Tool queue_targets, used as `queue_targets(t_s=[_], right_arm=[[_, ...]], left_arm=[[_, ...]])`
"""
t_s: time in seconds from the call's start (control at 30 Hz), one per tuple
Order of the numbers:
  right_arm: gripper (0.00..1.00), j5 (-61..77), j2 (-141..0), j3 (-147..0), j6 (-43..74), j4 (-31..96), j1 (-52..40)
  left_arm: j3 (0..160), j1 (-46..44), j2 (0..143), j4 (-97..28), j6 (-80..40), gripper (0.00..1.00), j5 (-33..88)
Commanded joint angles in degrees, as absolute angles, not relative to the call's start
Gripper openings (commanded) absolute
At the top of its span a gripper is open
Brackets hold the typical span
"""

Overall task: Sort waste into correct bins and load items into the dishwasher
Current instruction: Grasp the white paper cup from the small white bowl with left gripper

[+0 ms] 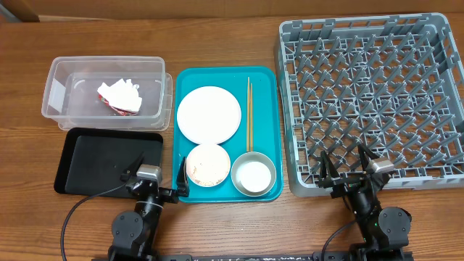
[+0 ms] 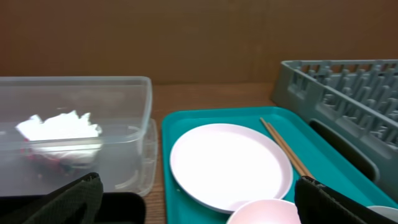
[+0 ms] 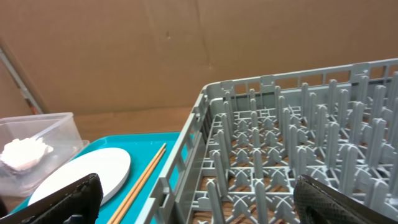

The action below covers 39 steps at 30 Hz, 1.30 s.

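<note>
On the teal tray (image 1: pixel 265 80) lie a round white plate (image 1: pixel 209 114), a pink bowl (image 1: pixel 207 164) with rice grains, a steel bowl (image 1: pixel 254 175) holding a white cup, and wooden chopsticks (image 1: pixel 249 112). The clear tub (image 1: pixel 58 90) holds crumpled white paper with a red bit (image 1: pixel 119 96). The black tray (image 1: pixel 101 163) sits in front of it. The grey dish rack (image 1: pixel 370 101) holds nothing. My left gripper (image 1: pixel 156 187) is open and empty at the front edge, between black tray and pink bowl (image 2: pixel 261 213). My right gripper (image 1: pixel 348 176) is open and empty at the rack's front edge (image 3: pixel 193 205).
The plate (image 2: pixel 230 163) and chopsticks (image 2: pixel 286 149) show in the left wrist view, with the clear tub (image 2: pixel 124 124) to the left. A brown cardboard wall stands behind the table. Bare wooden table lies along the front edge.
</note>
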State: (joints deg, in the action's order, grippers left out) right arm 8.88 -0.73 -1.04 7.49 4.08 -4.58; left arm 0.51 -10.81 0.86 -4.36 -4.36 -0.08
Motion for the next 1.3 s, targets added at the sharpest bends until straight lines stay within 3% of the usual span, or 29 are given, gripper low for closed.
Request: queue_targets(t_s=[0.0, 0.17, 0.37, 0.5, 0.57, 0.67, 0.9, 1.13, 1.2, 1.27], right_arm=[[1.0, 10.4, -0.2, -0.4, 7.5, 3.6, -4.5], [1.0, 20.5, -0.2, -0.6, 7.7, 0.1, -4.5], [1.0, 27.3, -0.2, -8.5, 7.7, 1.2, -4.5], [1.0, 26.7, -3.1, -19.4, 7.7, 12.4, -4.5], [1.0, 24.1, -9.2, -28.3, 9.9, 23.5, -4.5], [1.0, 24.8, -18.6, -38.2, 9.8, 33.7, -4.5], [1.0, 39.0, -38.0, -61.6, 9.8, 43.1, -4.5], [1.0, 45.7, -44.3, -65.9, 9.8, 46.7, -4.5], [1.0, 45.3, -45.2, -65.8, 9.9, 47.2, -4.5], [1.0, 45.1, -46.1, -65.8, 10.8, 47.3, -4.5]], left_arm=[[0.3, -10.5, 0.3, -3.3, -6.9, 1.0, 6.9], [1.2, -10.5, 0.3, 2.5, -8.3, 1.0, 15.4], [9.8, -10.5, 0.6, 5.1, -10.3, 1.0, 16.4], [20.8, -10.5, 5.2, -4.9, -10.6, 1.0, 18.1], [29.9, -10.5, 12.6, -18.3, -10.7, 1.0, 17.8], [38.7, -10.5, 22.3, -29.1, -10.7, 1.0, 19.3], [64.9, -10.5, 46.1, -51.0, -10.8, 1.0, 25.5], [72.1, -10.6, 56.8, -56.3, -12.9, 1.0, 36.5], [72.1, -11.6, 59.4, -56.6, -12.9, 0.91, 37.6], [72.1, -14.5, 62.3, -57.6, -12.9, 0.87, 36.2]])
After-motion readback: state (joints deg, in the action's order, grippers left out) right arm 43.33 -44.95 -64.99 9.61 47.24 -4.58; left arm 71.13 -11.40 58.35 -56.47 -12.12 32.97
